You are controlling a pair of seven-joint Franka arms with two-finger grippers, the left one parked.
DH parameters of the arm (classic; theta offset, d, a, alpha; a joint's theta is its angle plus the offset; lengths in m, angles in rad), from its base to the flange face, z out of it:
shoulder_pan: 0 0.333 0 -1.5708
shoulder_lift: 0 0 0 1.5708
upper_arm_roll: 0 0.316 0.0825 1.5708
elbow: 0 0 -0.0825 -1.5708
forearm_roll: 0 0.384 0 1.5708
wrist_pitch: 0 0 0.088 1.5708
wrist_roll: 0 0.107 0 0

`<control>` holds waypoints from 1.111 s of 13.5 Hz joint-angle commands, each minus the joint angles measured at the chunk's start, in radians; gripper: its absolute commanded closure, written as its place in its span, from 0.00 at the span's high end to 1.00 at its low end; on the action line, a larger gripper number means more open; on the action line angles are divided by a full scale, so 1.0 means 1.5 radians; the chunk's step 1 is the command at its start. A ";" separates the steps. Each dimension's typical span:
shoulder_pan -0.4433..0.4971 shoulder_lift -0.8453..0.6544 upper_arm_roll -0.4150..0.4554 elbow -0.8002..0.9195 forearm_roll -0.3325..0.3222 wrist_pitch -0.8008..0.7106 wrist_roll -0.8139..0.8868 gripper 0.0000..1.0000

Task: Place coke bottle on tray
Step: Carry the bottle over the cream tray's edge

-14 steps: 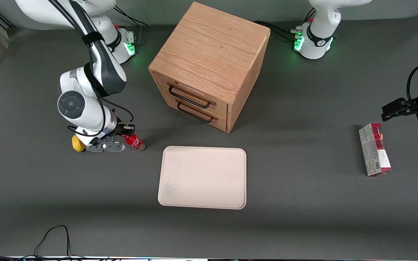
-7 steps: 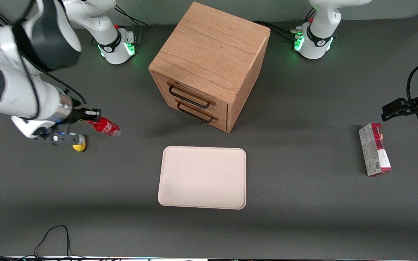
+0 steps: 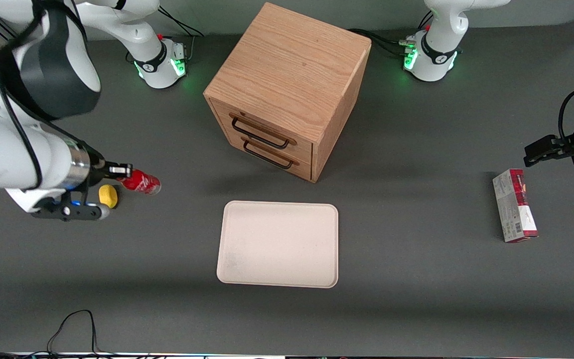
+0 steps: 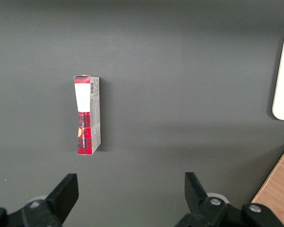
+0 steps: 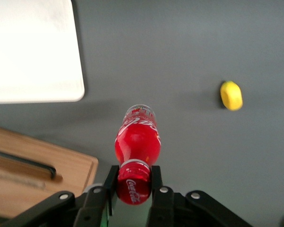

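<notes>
My right gripper (image 3: 117, 172) is shut on the red cap of the coke bottle (image 3: 140, 182) and holds it up off the table, toward the working arm's end. The small red bottle with white script hangs from the fingers (image 5: 157, 182), its clear base pointing away from them (image 5: 138, 137). The cream tray (image 3: 278, 244) lies flat on the table in front of the drawer cabinet, nearer the front camera, with nothing on it. Its corner shows in the right wrist view (image 5: 35, 52). The bottle is well apart from the tray.
A yellow lemon-like object (image 3: 108, 195) lies on the table below the gripper (image 5: 231, 95). A wooden drawer cabinet (image 3: 287, 89) stands mid-table. A red-and-grey box (image 3: 514, 212) lies toward the parked arm's end (image 4: 87, 115).
The gripper has lifted the bottle off the table beside the yellow object and carried it up and toward the working arm's end, then shifted a little nearer the front camera.
</notes>
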 commanded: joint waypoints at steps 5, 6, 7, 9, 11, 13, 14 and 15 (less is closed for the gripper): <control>0.023 0.192 0.059 0.111 -0.003 0.246 0.255 0.00; 0.030 0.203 0.058 0.111 -0.007 0.271 0.272 0.00; 0.034 0.212 0.058 0.111 -0.008 0.296 0.290 0.00; 0.055 0.224 0.048 0.112 -0.012 0.314 0.308 0.00; 0.062 0.237 0.049 0.111 -0.025 0.336 0.332 0.00; 0.068 0.240 0.049 0.111 -0.026 0.350 0.341 0.00; 0.073 0.249 0.048 0.111 -0.026 0.353 0.343 0.00; 0.077 0.254 0.048 0.111 -0.030 0.359 0.349 0.00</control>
